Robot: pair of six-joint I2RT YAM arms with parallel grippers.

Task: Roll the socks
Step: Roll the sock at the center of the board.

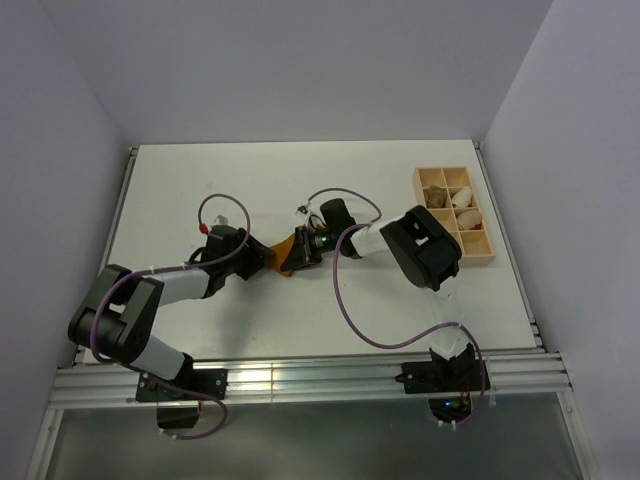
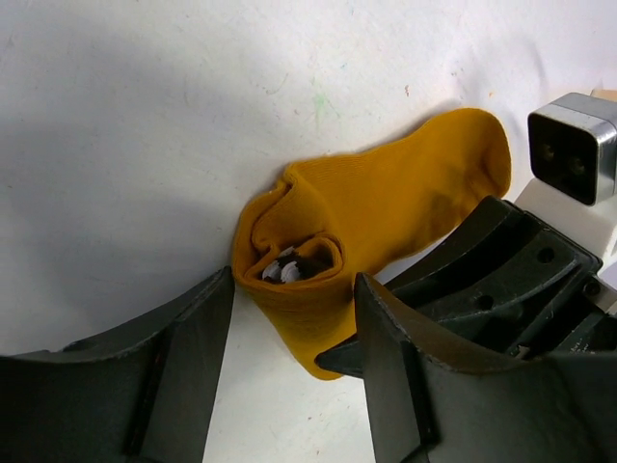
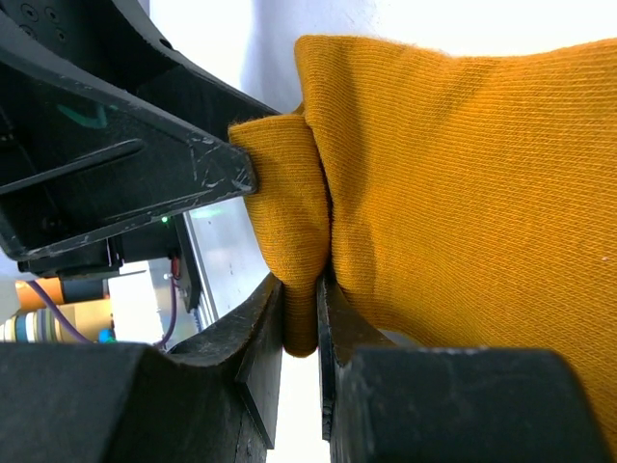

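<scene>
A mustard-orange sock (image 2: 395, 207) lies on the white table, its near end rolled up with the white and dark striped cuff (image 2: 292, 266) tucked inside the roll. My left gripper (image 2: 294, 338) is open and straddles that rolled end, one finger (image 2: 183, 367) to the left and the other (image 2: 400, 367) against the right flank. My right gripper (image 3: 301, 313) is shut on a fold of the sock (image 3: 463, 174) at its edge. From above, the sock (image 1: 284, 251) sits between the left gripper (image 1: 264, 258) and the right gripper (image 1: 303, 251).
A wooden compartment tray (image 1: 484, 253) stands at the back right, holding cream-white rolled bundles (image 1: 467, 216) and a brownish bundle (image 1: 437, 197). The right arm's body (image 2: 521, 280) crowds the left wrist view. Purple cables (image 1: 345, 300) loop over the table.
</scene>
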